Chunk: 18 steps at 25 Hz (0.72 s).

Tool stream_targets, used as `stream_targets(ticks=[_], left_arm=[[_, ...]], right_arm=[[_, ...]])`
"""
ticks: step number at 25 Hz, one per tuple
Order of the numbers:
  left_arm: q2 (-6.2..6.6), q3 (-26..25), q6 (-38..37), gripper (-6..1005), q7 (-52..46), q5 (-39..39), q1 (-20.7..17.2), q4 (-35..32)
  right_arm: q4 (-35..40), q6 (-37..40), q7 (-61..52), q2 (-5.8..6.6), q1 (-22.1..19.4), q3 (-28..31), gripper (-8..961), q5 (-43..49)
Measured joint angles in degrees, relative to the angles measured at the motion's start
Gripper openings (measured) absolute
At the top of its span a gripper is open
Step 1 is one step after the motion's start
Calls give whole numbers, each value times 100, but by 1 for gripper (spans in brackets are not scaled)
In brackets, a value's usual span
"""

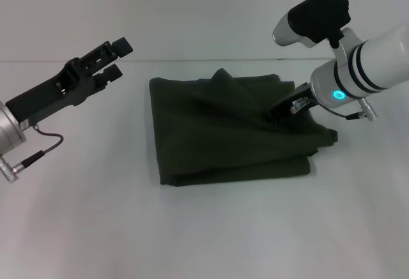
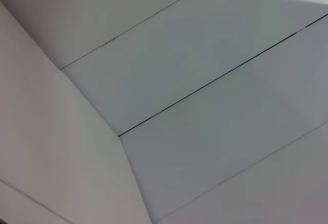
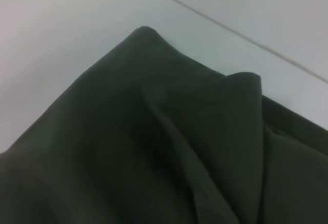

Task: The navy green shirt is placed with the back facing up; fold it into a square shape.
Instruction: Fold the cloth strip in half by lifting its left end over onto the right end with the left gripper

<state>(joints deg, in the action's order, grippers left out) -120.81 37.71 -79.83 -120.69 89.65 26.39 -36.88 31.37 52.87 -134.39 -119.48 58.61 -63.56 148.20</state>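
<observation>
Closest to the head camera, the left gripper [image 1: 115,56] is hanging in the air at the left of the white table [image 1: 211,228], well apart from the cloth, its two black fingers parted and holding nothing. Moving right, the navy green shirt [image 1: 223,132] is lying at the middle of the table, already doubled into a rough block whose long axis is running left to right, with a straight folded edge facing left and stacked layers showing along the near edge. Its far right part is rising in a ridge toward the right gripper [image 1: 281,112], which is pressing into the cloth there; whether those fingers are pinching fabric or parted I cannot tell, since folds are hiding them. Judging by the bunching, the step in hand is laying that raised flap flat, so the right arm should be drawing it over evenly, keeping edges aligned with the lower layers and avoiding dragging the whole stack sideways
</observation>
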Motion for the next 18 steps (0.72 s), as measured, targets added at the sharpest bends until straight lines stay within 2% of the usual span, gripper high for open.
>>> stream_targets(ticks=[5, 12, 18], left_arm=[[-20, 0, 16, 960, -1, -4, 32, 1], [-42, -63, 29, 960, 2, -9, 37, 5], [-70, -161, 34, 959, 65, -10, 60, 6]], right_arm=[[35, -29, -283, 24, -29, 28, 45, -6], [830, -22, -928, 5, -565, 10, 25, -3], [879, -28, -1414, 71, -838, 41, 62, 0]])
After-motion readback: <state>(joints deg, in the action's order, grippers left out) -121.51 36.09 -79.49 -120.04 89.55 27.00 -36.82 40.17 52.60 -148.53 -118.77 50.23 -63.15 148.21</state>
